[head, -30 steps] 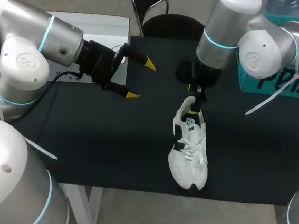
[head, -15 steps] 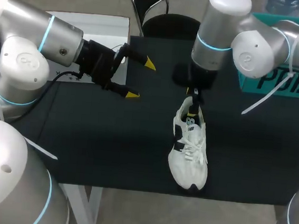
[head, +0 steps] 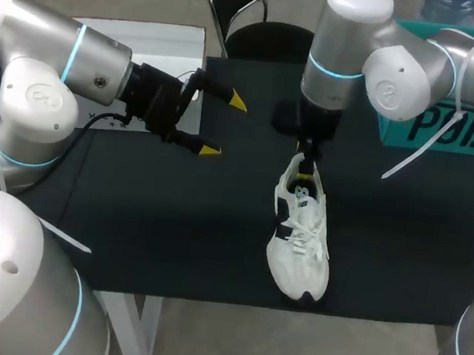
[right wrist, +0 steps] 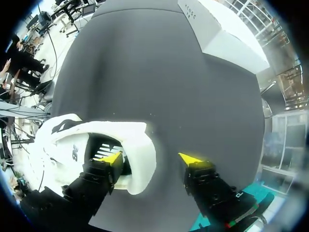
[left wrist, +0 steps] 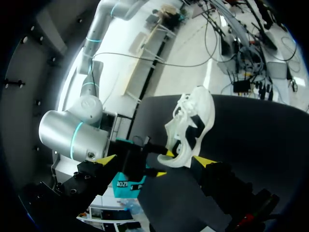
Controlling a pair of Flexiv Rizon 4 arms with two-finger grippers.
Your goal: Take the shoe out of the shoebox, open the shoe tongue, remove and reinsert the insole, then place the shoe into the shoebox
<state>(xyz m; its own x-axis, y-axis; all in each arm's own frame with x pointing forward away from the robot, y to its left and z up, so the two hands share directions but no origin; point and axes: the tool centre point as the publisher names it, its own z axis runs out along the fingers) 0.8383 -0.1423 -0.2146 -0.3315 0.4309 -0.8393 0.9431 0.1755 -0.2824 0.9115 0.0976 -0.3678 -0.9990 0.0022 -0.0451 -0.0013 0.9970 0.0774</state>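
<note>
Presently right gripper point(right wrist: 152, 158) spread, seemingly straddling shoe point(head: 302, 242) heel; left gripper point(head: 224, 126) spread, aloft.

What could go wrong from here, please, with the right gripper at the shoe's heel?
The right gripper is open astride the heel wall of the shoe; closing may only pinch that wall.
The left gripper hangs open, apart, so the shoe may slide.
Its toe lies near the front edge of the table.
</note>
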